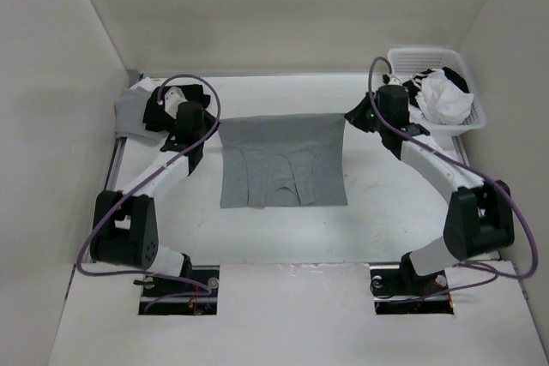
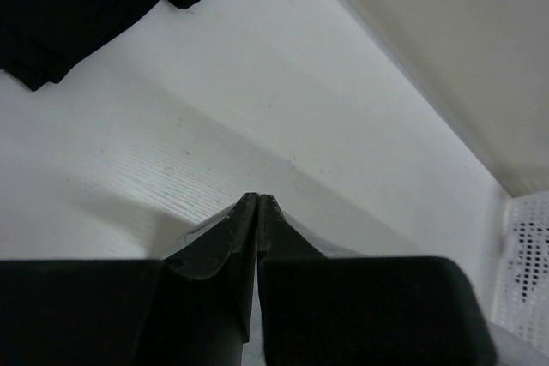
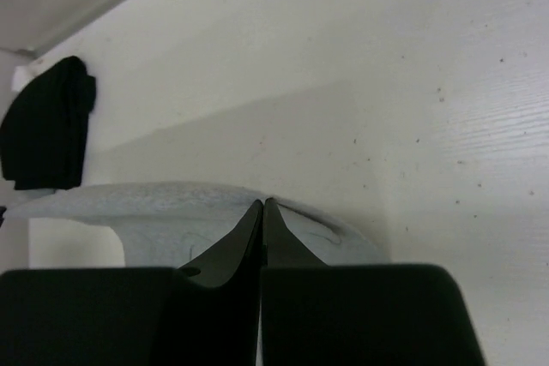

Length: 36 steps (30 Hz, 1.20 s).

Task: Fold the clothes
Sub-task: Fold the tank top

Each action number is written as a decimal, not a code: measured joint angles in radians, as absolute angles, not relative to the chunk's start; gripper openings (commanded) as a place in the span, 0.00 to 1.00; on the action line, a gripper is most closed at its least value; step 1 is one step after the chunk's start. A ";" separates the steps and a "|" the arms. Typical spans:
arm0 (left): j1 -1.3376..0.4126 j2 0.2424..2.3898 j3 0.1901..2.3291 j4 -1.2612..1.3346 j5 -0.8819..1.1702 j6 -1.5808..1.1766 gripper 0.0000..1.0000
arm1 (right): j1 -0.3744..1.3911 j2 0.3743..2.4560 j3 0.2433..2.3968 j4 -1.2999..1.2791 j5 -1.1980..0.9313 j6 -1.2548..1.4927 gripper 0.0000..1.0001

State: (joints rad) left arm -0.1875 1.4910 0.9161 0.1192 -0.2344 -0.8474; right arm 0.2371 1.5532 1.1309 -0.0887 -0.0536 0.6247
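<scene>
Tautly, tank top (image 1: 283, 160) far edge, corners pinched

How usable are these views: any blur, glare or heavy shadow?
Top view: even light, no glare, grey tank top sharp. Left wrist view: left pincer an underexposed black mass, broad shadow on the table. Right wrist view: right pincer equally dark, tank top at its tips soft.

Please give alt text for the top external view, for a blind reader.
The left gripper and the right gripper, both shut, pinch the far corners of a grey tank top spread on a white table. A white basket of laundry stands far right; a black garment lies far left.
</scene>
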 measured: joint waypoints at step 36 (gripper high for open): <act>-0.302 0.700 0.150 0.009 -0.217 -0.888 0.10 | 0.444 0.853 0.245 -0.124 0.059 0.987 0.05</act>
State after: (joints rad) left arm -0.3016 0.6998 0.1501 0.0090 -0.2169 -0.8875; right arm 0.4442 0.8532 0.2447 -0.1242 0.0586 0.9874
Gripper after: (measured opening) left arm 0.068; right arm 0.006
